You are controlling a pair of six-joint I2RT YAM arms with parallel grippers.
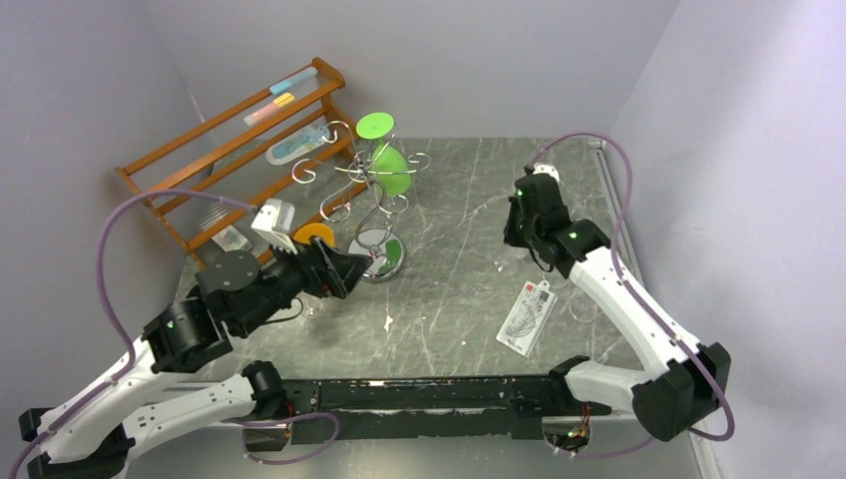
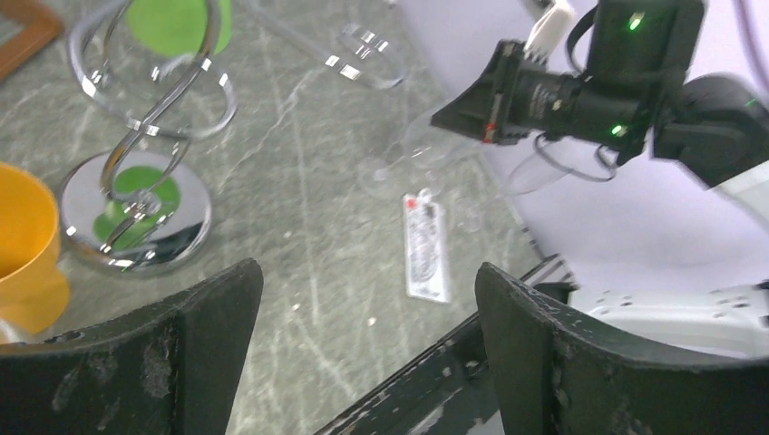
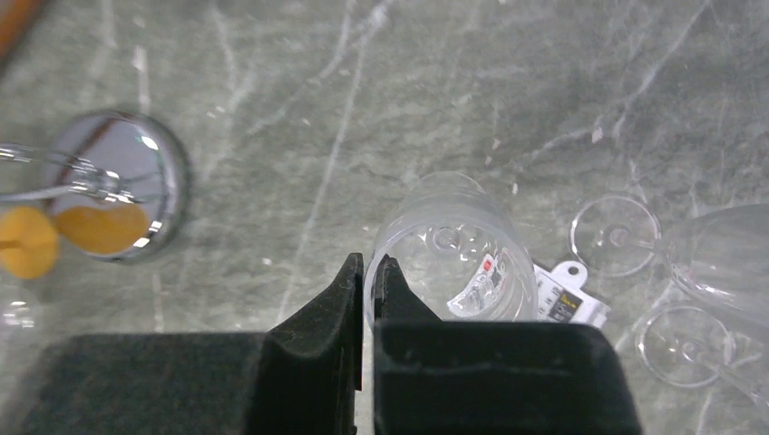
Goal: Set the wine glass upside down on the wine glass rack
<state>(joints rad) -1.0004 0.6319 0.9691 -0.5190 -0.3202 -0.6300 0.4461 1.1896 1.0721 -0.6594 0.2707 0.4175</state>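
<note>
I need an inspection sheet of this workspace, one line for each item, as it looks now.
Surface: grey marble table, scratched, with small white specks.
Job's things: wire rack standing, green glass hanging upside down on it; clear wine glass at the right claw.
Clutter: white tag, orange cup, two spare glasses standing upright, wooden shelf.
Claws: left claw open, empty; right claw shut on the clear wine glass's rim.
Cables: purple cables loop at each arm.
Surroundings: pale walls.

Bright, even, diffuse light from overhead. Faint soft shadows on the table, near left. Sharp glare off the wine glass rack base. Wrist views slightly blurred.
</note>
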